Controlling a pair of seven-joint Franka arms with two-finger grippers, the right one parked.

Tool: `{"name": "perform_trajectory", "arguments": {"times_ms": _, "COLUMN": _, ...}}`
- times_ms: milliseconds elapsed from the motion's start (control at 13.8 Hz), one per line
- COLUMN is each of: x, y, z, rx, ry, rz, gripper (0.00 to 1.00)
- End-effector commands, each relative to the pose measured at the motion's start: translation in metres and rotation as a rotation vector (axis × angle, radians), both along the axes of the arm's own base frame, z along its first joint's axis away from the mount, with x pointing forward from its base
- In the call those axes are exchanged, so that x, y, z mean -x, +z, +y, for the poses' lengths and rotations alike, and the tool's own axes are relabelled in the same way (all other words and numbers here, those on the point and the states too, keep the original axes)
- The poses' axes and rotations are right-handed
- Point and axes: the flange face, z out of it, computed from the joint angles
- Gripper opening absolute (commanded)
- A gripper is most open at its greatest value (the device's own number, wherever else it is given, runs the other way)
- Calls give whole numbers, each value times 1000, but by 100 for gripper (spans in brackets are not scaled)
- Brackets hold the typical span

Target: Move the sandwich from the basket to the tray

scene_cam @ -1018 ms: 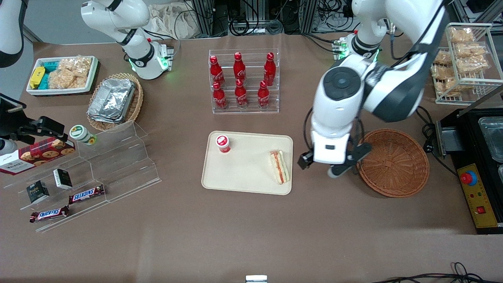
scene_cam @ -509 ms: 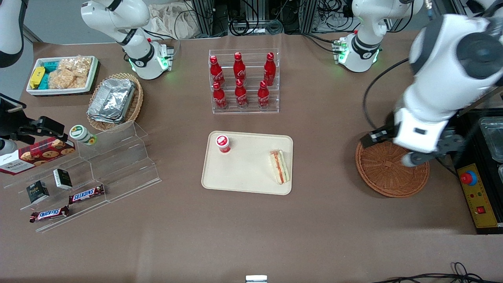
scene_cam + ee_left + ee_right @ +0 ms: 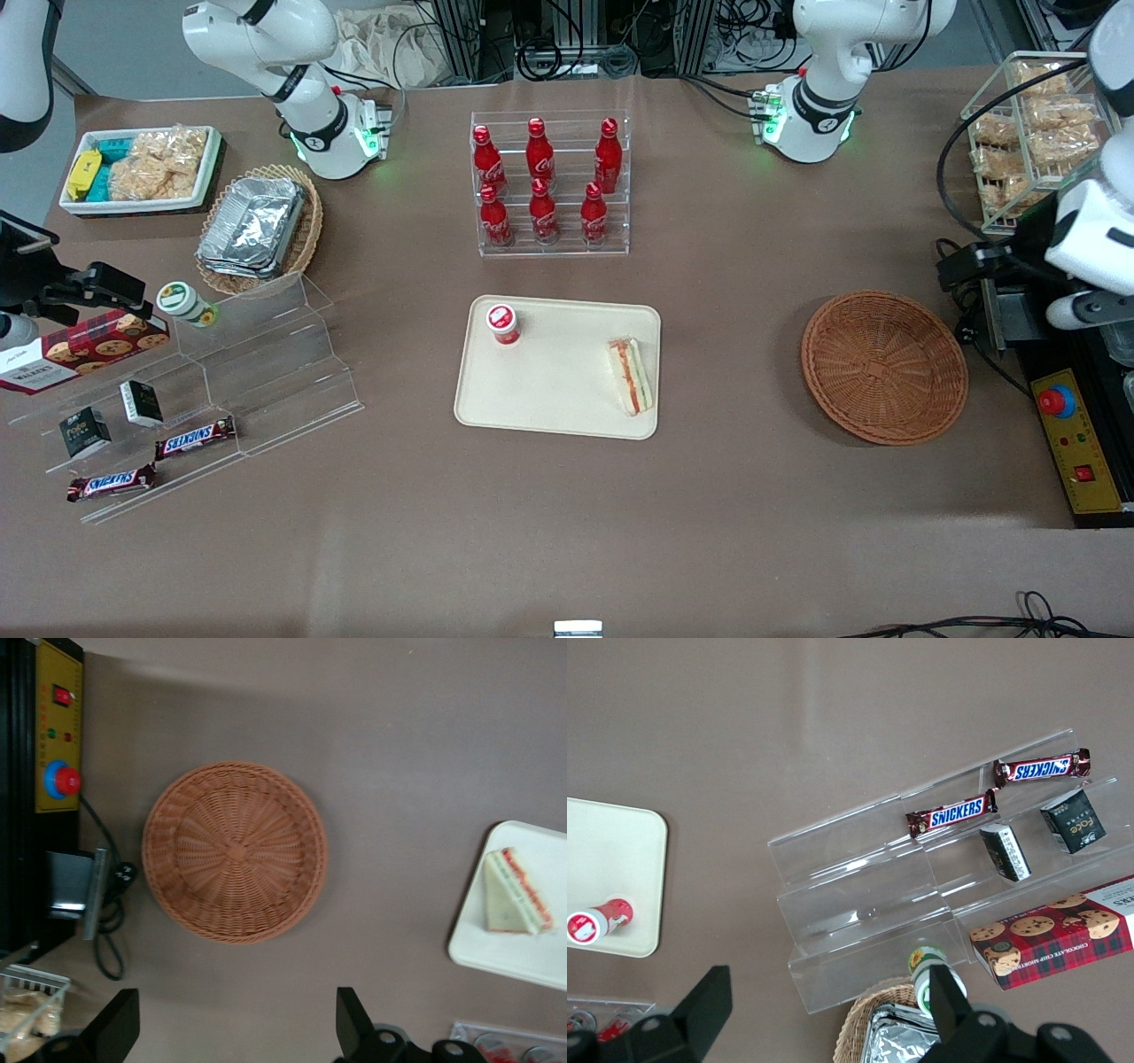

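Sandwich (image 3: 630,376) lies on tray (image 3: 549,408), basket (image 3: 883,365) empty, so task looks done. My gripper (image 3: 235,1036) hangs high above basket, fingers apart, holding nothing.

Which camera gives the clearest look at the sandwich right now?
The left wrist view: the sandwich shows its triangular face and red and green filling, lying on the tray. The front view shows it smaller. The right wrist view misses it. The open gripper hangs high above the basket.
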Motion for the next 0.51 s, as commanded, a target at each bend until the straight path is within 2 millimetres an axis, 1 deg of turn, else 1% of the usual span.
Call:
{"name": "perform_trajectory", "arguments": {"times_ms": 0, "x": 23, "y": 2, "z": 19, "rx": 21, "ry": -34, "rz": 8, "gripper": 100}}
{"name": "perform_trajectory", "arguments": {"times_ms": 218, "x": 27, "y": 6, "z": 33, "rx": 20, "ry": -31, "rz": 4, "gripper": 100}}
{"name": "perform_trajectory", "arguments": {"times_ms": 364, "x": 26, "y": 6, "z": 34, "rx": 6, "ry": -98, "rz": 6, "gripper": 100}}
{"name": "perform_trajectory", "arguments": {"times_ms": 436, "x": 25, "y": 9, "z": 33, "rx": 5, "ry": -101, "rz": 0, "gripper": 100}}
